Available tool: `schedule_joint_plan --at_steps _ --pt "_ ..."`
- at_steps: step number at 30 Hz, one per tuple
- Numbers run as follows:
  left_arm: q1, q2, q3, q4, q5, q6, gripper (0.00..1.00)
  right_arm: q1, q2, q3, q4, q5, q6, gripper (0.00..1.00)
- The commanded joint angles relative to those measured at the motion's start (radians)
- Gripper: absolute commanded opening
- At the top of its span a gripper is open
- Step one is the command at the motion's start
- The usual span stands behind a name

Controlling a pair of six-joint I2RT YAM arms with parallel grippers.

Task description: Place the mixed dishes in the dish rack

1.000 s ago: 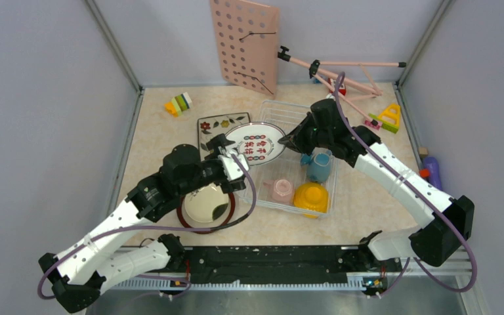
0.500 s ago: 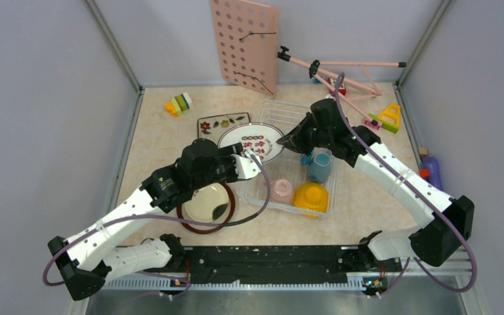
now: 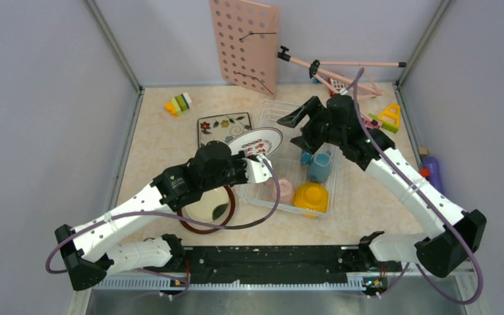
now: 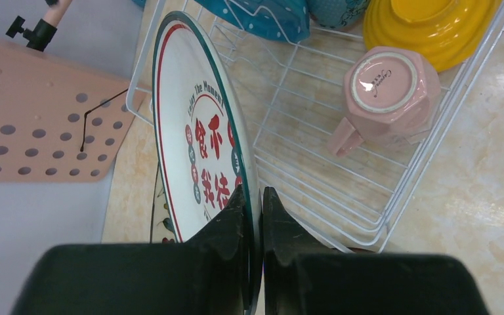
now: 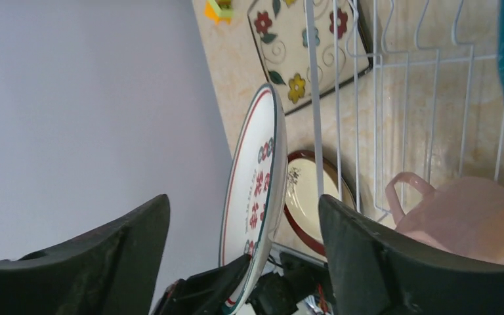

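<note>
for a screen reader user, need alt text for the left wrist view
The left jaws are shut on the white plate with characters, held on edge by the dish rack, where a pink cup sits upside down.

The left arm and right arm have white shells dotted with small dark screws, and rounded black joint housings, the biggest at 8 and 4 o'clock. A purple cable follows each arm. The left gripper has matte black, wedge-shaped fingers.
</note>
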Motion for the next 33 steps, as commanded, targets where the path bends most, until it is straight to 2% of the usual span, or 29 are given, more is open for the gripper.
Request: schedule_joint_plan --at_steps 1,4,12,15,16,17,20,23,29,33 --pt "0.002 -0.045 0.000 0.127 -0.056 -0.049 0.00 -0.073 -0.090 -0.032 0.077 -0.010 -0.014 0.85" --pt "0.002 -0.071 -0.023 0.192 -0.110 -0.115 0.00 -0.107 -0.129 -0.024 0.049 0.011 -0.045 0.93" --pt "0.005 -0.094 -0.060 0.373 -0.323 -0.393 0.00 -0.140 -0.255 0.015 -0.073 0.270 -0.232 0.93" --pt "0.011 -0.051 -0.028 0.419 -0.550 -0.591 0.00 -0.140 -0.316 -0.005 -0.087 0.388 -0.310 0.93" --pt "0.021 -0.025 0.006 0.395 -0.615 -0.696 0.00 -0.140 -0.338 -0.020 -0.083 0.427 -0.334 0.93" --pt "0.045 0.003 0.046 0.342 -0.621 -0.810 0.00 -0.140 -0.367 -0.040 -0.073 0.459 -0.360 0.93" --pt "0.134 0.069 0.145 0.243 -0.484 -1.013 0.00 -0.138 -0.456 -0.112 -0.021 0.527 -0.412 0.94" --pt "0.219 0.080 0.131 0.315 -0.297 -1.129 0.00 -0.139 -0.521 -0.151 -0.012 0.587 -0.417 0.94" --pt "0.279 0.097 0.105 0.437 -0.167 -1.202 0.00 -0.138 -0.569 -0.172 -0.048 0.659 -0.422 0.93" --pt "0.305 0.111 0.084 0.577 -0.048 -1.227 0.00 -0.138 -0.576 -0.188 -0.054 0.668 -0.427 0.93"
